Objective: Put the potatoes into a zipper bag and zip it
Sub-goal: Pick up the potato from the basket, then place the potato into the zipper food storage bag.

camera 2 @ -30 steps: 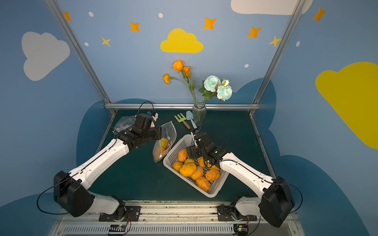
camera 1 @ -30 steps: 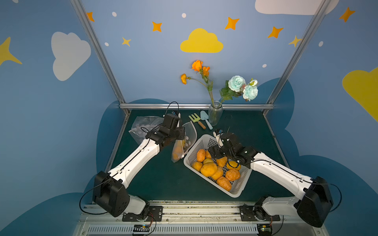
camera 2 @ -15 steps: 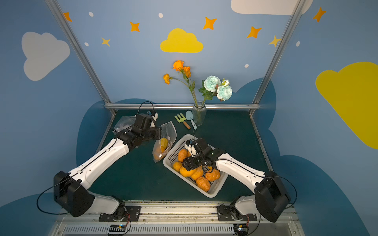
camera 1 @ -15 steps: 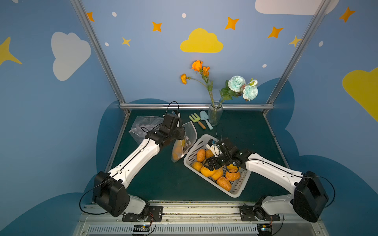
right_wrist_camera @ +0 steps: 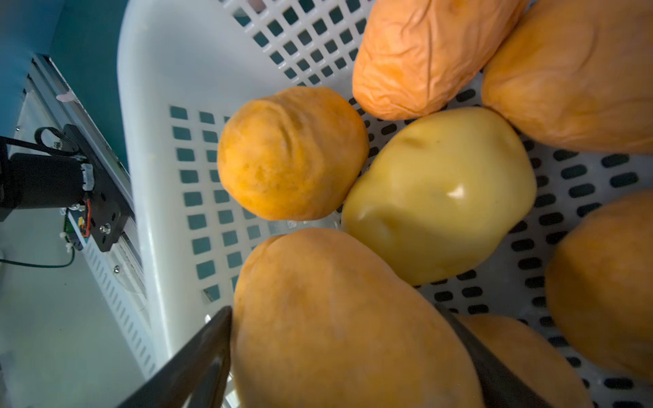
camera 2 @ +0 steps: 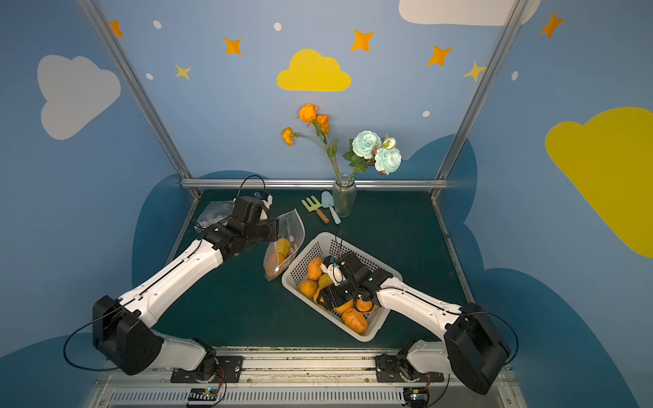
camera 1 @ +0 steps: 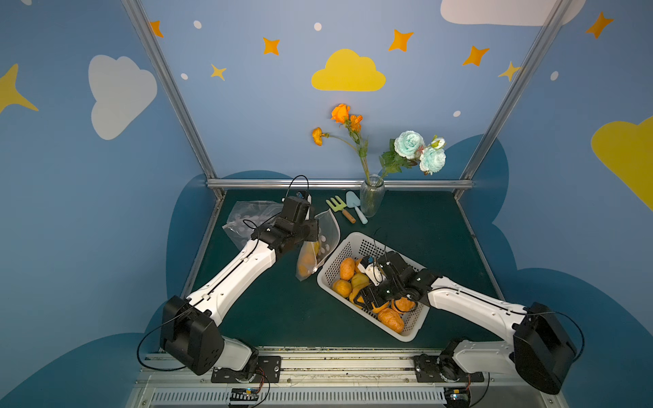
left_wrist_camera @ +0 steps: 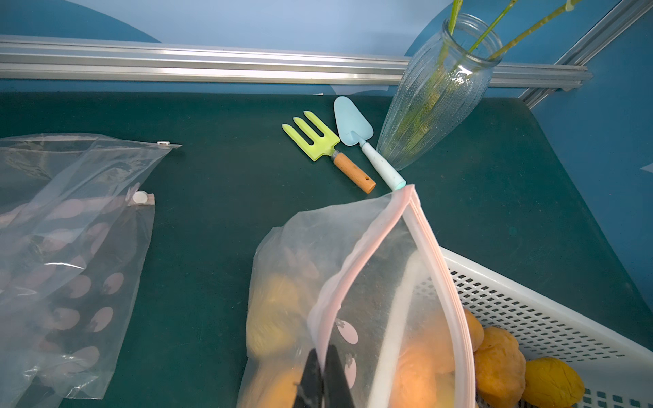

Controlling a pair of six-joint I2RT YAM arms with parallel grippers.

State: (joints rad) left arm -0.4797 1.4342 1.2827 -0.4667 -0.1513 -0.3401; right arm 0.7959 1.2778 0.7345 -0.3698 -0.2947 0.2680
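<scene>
Down in the white basket (camera 1: 330, 265), the right gripper (right_wrist_camera: 335, 312) has its fingers (right_wrist_camera: 198, 353) wide apart around a big orange potato (right_wrist_camera: 335, 353), which lies long-ways between them. Farther back, the left gripper (left_wrist_camera: 323, 356) pinches the rim of the open zipper bag (left_wrist_camera: 374, 275), potatoes (left_wrist_camera: 279, 318) inside.

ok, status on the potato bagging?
Left gripper shut on zipper bag rim, mouth open. Right gripper in basket, jaws either side of big orange potato, grip unconfirmed. Some potatoes already bagged. Nothing blocking.

No word, brand or number can be read anywhere. The zipper bag (left_wrist_camera: 304, 254), at ten o'clock from the basket (camera 1: 353, 243), bears only pale pink printed blobs.
</scene>
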